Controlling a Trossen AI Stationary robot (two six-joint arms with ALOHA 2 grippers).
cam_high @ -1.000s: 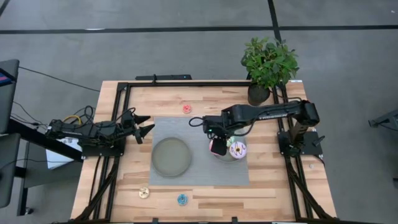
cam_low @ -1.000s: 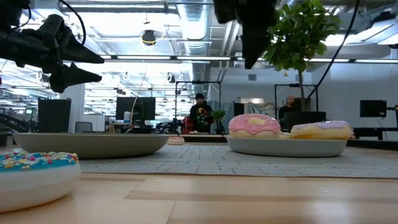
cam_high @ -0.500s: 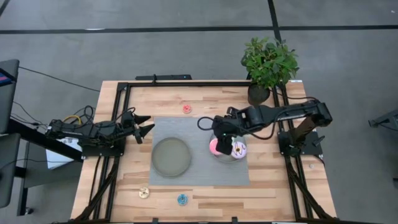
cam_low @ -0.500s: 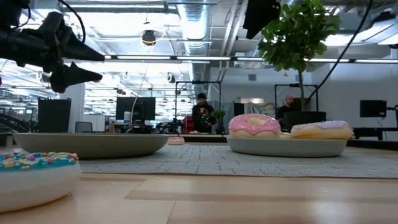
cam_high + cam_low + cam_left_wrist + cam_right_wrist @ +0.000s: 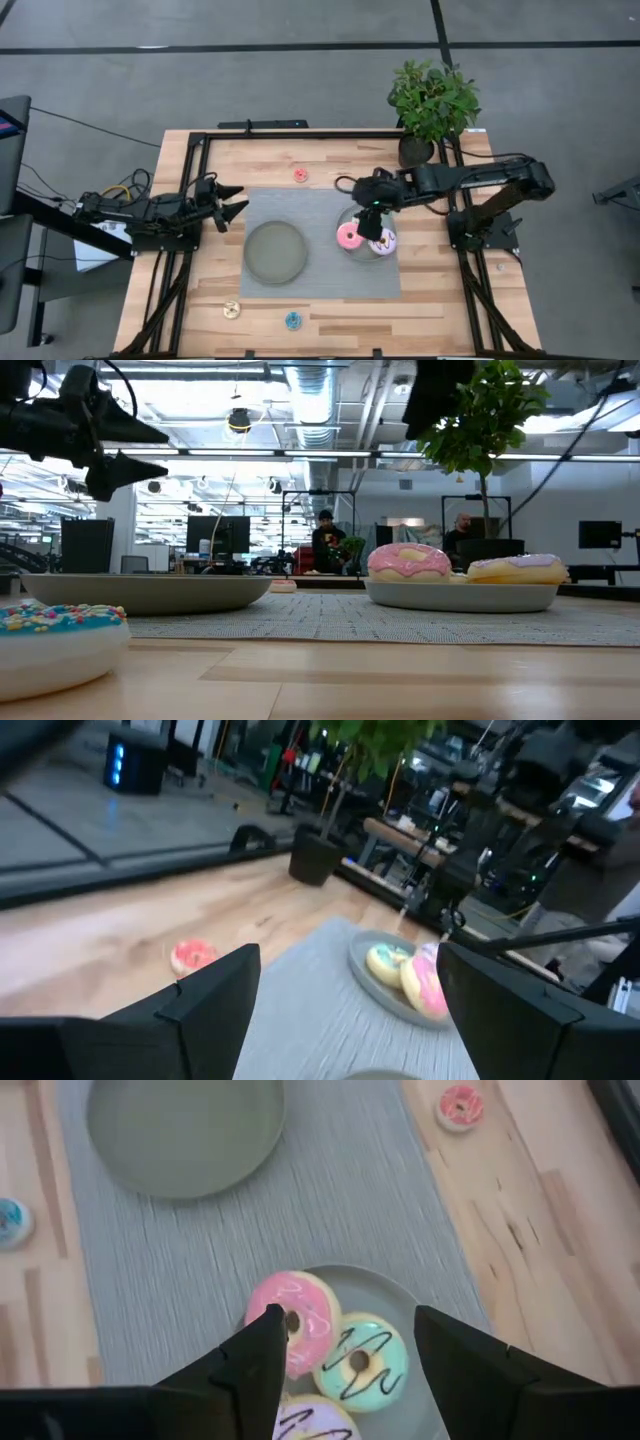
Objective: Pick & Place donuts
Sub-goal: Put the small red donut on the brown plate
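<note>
Two plates: both are sitting on the grey mat (image 5: 320,205) at the table's middle; the left plate (image 5: 276,252) is carrying nothing, and the right plate (image 5: 405,1302) is holding three larger donuts.
Left gripper (image 5: 236,200): it is hanging over the table's left edge, just off the mat, with its fingers spread apart and nothing between them.
Tiny donuts: the cream one (image 5: 231,309) and the blue one (image 5: 292,320) are lying near the table's front edge; the red one (image 5: 300,174) is lying toward the back edge, beyond the mat.
Larger donuts: the pink donut (image 5: 297,1317), the green-iced donut (image 5: 361,1359) and the white-purple donut (image 5: 317,1424) are resting close together on the right plate.
Right gripper (image 5: 371,228): it is hovering above the right plate with its fingers parted, gripping nothing; the donuts are lying below it.
Potted plant (image 5: 430,105): it is standing at the table's back right corner.
</note>
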